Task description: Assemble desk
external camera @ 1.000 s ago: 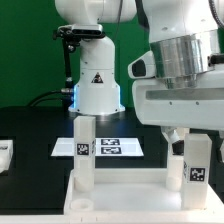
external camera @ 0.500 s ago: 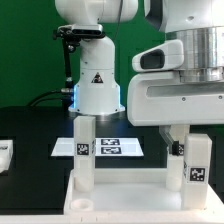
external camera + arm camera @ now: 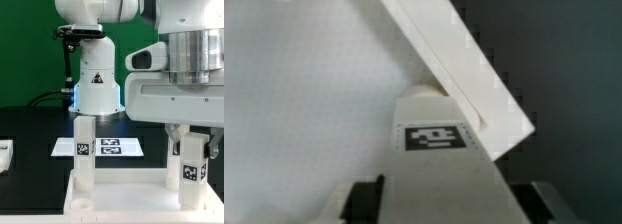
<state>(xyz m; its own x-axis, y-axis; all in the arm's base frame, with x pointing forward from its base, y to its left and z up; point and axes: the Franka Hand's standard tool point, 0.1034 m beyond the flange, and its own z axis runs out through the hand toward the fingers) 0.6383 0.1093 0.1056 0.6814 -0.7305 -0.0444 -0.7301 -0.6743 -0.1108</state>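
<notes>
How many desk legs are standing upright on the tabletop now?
3: one leg at the exterior view's left, two at its right by the gripper, one behind the other. Others may be hidden.

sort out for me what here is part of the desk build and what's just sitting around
Part of the job:
- tabletop, lying at the front
- leg standing upright in its corner socket on the exterior view's left
- leg on the exterior view's right, with the gripper around it
- another leg standing just behind that one

Just lying about:
- marker board, flat on the table behind
- small white item at the exterior view's left edge, too cropped to name
</notes>
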